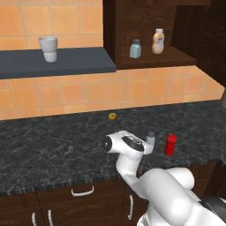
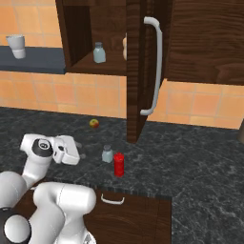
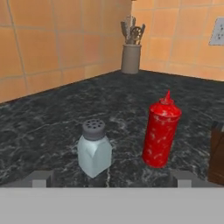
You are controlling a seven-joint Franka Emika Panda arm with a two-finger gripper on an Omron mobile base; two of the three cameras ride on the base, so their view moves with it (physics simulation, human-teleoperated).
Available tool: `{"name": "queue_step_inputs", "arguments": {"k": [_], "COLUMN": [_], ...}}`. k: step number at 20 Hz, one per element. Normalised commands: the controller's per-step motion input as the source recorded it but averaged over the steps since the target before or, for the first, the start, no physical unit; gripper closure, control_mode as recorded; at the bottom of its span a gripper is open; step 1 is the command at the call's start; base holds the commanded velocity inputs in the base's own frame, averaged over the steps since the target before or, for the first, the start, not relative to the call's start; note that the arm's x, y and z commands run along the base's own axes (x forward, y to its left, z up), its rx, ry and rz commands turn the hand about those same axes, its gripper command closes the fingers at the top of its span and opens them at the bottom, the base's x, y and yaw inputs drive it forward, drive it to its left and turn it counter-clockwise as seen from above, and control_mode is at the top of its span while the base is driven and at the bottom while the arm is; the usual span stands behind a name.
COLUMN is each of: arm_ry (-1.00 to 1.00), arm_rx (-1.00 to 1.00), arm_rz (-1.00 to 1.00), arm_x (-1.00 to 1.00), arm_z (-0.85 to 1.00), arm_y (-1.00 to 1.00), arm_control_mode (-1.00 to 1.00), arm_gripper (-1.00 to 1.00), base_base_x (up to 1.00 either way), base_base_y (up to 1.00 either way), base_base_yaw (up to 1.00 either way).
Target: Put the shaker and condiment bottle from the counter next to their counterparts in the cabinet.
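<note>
The shaker (image 3: 94, 148) and the condiment bottle (image 3: 161, 130) stand upright side by side on the black worktop (image 1: 53, 145), near its front edge, close together but not touching. The tool (image 3: 112, 178) is held low over the worktop just short of them, pointing at them, its two fingers spread wide apart with nothing between them; the shaker sits slightly nearer the line between the fingertips than the bottle does. Further back, towards the tiled wall edge of the worktop, lies a small red-and-yellow fruit (image 1: 112, 116). Above, the cabinet (image 1: 145, 62) stands open, and on its shelf board are the counterparts: a matching shaker (image 1: 135, 49) and a tan-orange bottle (image 1: 158, 41). A white cup (image 1: 48, 48) rests on the grey-blue wall shelf (image 1: 66, 66) beside the cabinet.
</note>
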Motion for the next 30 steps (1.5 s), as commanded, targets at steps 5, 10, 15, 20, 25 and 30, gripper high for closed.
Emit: {"name": "queue_step_inputs", "arguments": {"k": [5,10,15,20,25,30], "arm_ry": [-0.02,-0.08,-0.08,-0.04,-0.03,-0.04], "arm_rx": [0.01,0.0,0.0,0.0,0.0,0.0], "arm_rz": [-0.11,-0.05,-0.02,-0.03,-0.02,-0.01], "arm_x": [0.03,0.29,0.4,0.18,0.25,0.19], "arm_z": [-0.29,-0.32,-0.4,-0.26,-0.23,-0.3], "arm_y": [-0.38,-0.22,-0.22,-0.27,-0.31,-0.29], "arm_control_mode": [-1.0,-1.0,-1.0,-1.0,-1.0,-1.0], "arm_gripper": [-1.0,-1.0,-1.0,-1.0,-1.0,-1.0], "base_base_x": [0.0,0.0,0.0,0.0,0.0,0.0], "base_base_y": [0.0,0.0,0.0,0.0,0.0,0.0], "base_base_yaw": [0.0,0.0,0.0,0.0,0.0,0.0]}}
